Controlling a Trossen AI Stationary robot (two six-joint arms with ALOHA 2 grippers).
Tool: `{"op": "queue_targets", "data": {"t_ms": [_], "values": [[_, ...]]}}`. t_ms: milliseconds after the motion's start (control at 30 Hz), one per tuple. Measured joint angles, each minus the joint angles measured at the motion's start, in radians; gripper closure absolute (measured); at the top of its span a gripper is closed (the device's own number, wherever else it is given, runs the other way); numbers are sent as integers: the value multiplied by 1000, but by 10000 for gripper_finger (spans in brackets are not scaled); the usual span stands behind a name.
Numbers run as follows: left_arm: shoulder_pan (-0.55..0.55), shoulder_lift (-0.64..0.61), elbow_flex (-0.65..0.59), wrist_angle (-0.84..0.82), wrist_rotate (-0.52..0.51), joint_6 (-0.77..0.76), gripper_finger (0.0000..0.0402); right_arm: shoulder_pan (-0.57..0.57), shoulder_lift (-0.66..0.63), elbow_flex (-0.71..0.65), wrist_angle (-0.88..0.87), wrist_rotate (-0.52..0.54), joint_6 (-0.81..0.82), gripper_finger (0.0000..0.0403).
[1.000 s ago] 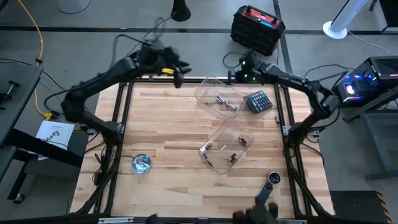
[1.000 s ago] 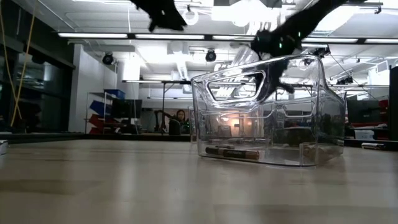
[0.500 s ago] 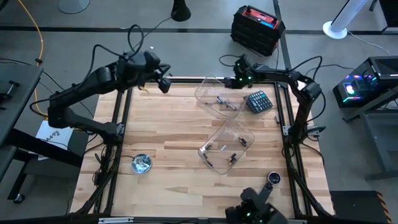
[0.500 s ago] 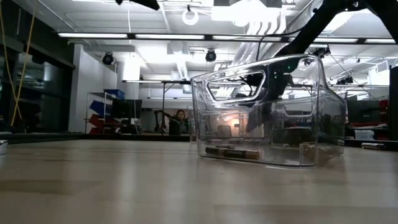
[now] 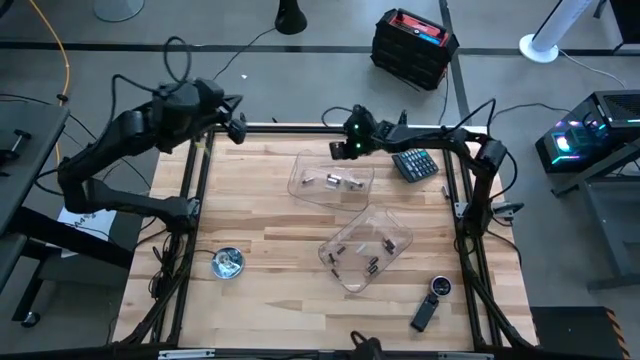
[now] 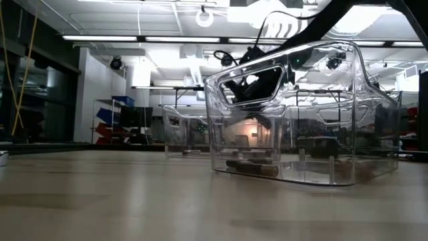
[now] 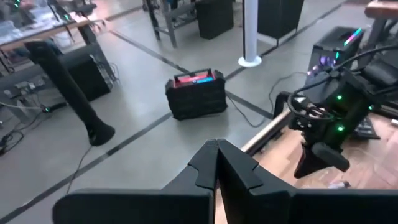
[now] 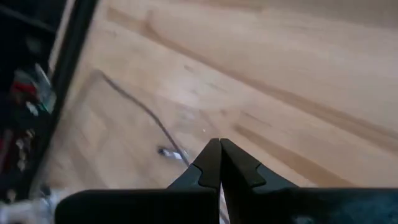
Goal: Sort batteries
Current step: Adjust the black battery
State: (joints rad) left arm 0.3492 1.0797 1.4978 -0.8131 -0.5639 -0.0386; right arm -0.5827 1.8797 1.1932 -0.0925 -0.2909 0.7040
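Batteries [image 5: 335,181] seen in two clear trays on worktop [image 5: 260,215]: a few in far tray [image 5: 300,187], more in near tray [image 5: 395,232]. Right hand [image 5: 343,146] held at far tray's back edge, fingers pressed together, empty. Left hand [image 5: 240,126] raised over worktop's far left corner, fingers likewise closed, nothing gripped.
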Motion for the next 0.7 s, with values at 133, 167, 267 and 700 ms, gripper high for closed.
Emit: {"op": "queue_targets", "data": {"t_ms": [133, 167, 267, 700], "values": [[0, -46, 0, 1, -3, 6, 401, -34, 17, 137, -95, 88, -20, 403], [0, -55, 0, 1, -3, 8, 401, -45, 34, 200, -170, 117, -54, 403], [0, -77, 0, -1, -3, 15, 401, -73, 131, 418, -426, 203, -188, 403], [-19, -131, -1, -128, 6, -70, 401, -165, 378, 710, -977, 370, -501, 403]]}}
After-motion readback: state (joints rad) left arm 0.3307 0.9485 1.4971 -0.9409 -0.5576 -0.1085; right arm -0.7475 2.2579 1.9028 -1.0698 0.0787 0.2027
